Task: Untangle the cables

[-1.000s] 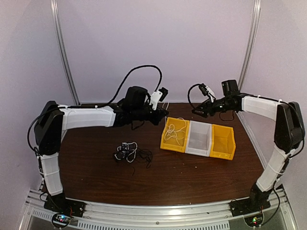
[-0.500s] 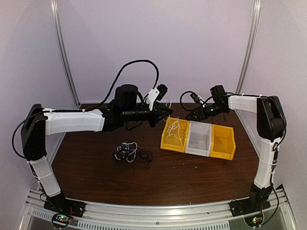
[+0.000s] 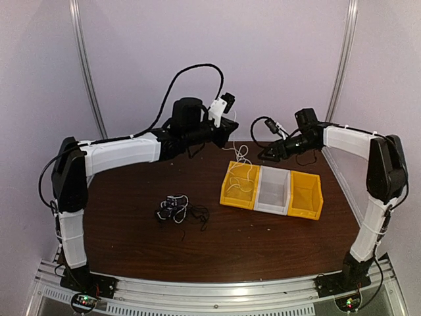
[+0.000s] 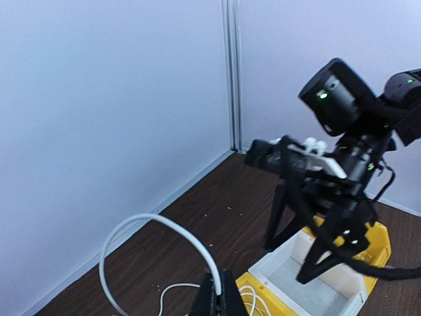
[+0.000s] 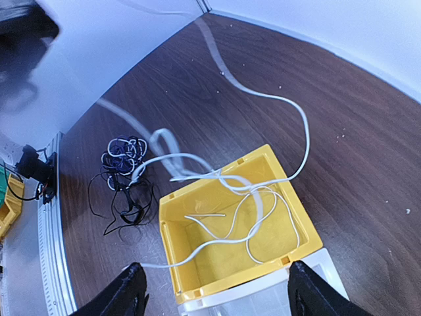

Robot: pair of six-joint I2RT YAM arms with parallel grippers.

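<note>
Left wrist view shows the left fingers [image 4: 217, 296] pinched on the white cable [image 4: 141, 227] above the yellow bin [image 5: 240, 227], while the right fingers [image 5: 214, 296] gape wide, holding nothing.

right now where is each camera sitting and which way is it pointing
top external: fixed high behind the arms, looks down on the table; both arms and bases show.
left wrist: on the raised left arm, looks across at the right arm; its shut left pincer pinches the white cable.
right wrist: looks down between the open right pincer tips into the yellow bin.
shared: white cable, yellow bin and table appear in all three.
</note>
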